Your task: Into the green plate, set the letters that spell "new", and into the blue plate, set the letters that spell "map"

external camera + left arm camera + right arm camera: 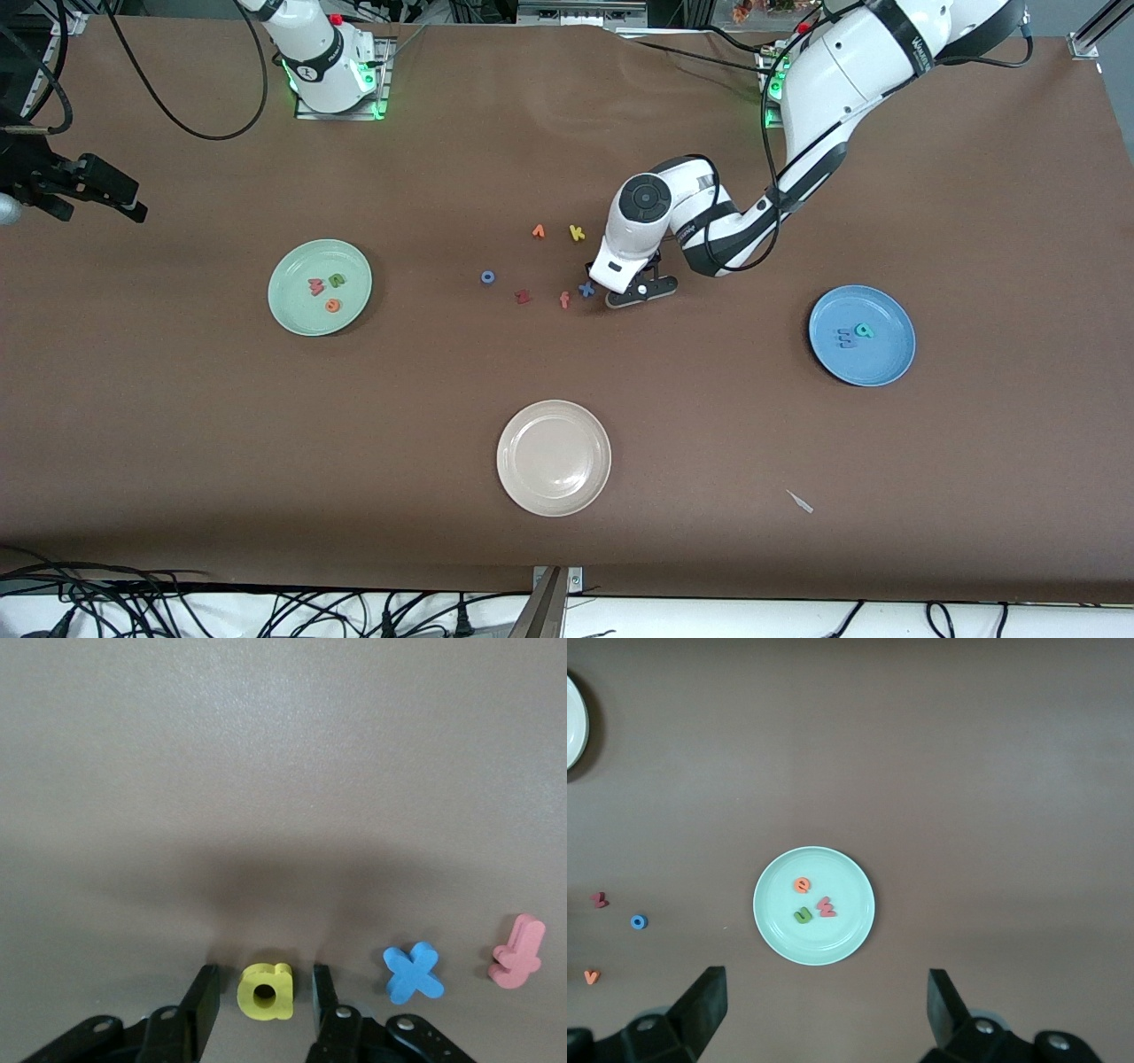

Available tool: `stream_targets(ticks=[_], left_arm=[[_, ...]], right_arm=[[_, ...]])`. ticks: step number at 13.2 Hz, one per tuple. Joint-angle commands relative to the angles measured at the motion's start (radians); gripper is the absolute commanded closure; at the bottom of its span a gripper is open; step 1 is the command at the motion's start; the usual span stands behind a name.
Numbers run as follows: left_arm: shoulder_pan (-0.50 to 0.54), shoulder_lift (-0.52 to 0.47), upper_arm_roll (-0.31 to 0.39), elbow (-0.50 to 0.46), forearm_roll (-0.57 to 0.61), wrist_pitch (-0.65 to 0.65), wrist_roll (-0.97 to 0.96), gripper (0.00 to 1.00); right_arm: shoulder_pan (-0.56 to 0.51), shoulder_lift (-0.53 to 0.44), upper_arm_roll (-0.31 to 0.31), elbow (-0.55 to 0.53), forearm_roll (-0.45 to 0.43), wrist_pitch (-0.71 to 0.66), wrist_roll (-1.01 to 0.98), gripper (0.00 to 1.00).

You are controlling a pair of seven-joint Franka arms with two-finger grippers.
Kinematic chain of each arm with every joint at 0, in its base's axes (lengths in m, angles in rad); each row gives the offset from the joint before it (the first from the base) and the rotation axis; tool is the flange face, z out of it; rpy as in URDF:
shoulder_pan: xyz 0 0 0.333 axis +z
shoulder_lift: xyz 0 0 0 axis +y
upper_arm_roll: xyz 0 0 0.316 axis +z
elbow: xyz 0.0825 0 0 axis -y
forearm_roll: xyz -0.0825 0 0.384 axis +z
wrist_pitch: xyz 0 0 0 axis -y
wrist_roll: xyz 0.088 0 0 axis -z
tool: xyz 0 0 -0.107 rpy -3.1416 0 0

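Yellow a [265, 991] lies flat on the brown table [177, 425] in the loose letter cluster near mid-table, between the two fingers [202, 1003] of the left gripper [260, 992]. Jaws are narrowed around it, one finger on each side, with a thin gap visible at each; firm contact cannot be confirmed, and the letter rests on the table.

Beside it, toward the right arm's end: blue x [413, 973], then the orange-red f [517, 951]. Front view shows the same row, with a dark red letter [523, 297] and a blue ring-shaped letter [487, 277] further along. An orange letter [538, 231] and a yellow k [577, 233] sit farther from the front camera than that row.

Blue plate [890, 363], toward the left arm's end, holds the blue m [846, 337] and the teal p [863, 330], just beside each other.

Green plate [288, 319], toward the right arm's end, holds the pink-red w [316, 286], green n [337, 280] and orange e [333, 306], close together.

Cream-white plate [514, 483] lies nearest the front camera, mid-table.

Right gripper [827, 1001] waits high over the table beside the green plate, jaws spread wide, holding nothing.
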Motion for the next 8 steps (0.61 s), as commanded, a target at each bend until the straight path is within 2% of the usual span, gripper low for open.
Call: stream_targets(ticks=[1,3,8], left_arm=[[-0.015,0.009,0.007,0.022,0.034,-0.012,-0.022,0.63],[-0.015,0.010,0.007,0.022,0.034,-0.015,-0.022,0.70],[0.004,-0.002,0.005,0.024,0.034,-0.034,0.011,0.79]], right_arm=[[0.026,0.012,-0.013,0.035,-0.017,-0.039,0.012,0.00],[0.022,0.029,-0.014,0.045,-0.012,-0.051,0.010,0.00],[0.021,0.036,-0.013,0.046,-0.017,-0.060,0.012,0.00]])
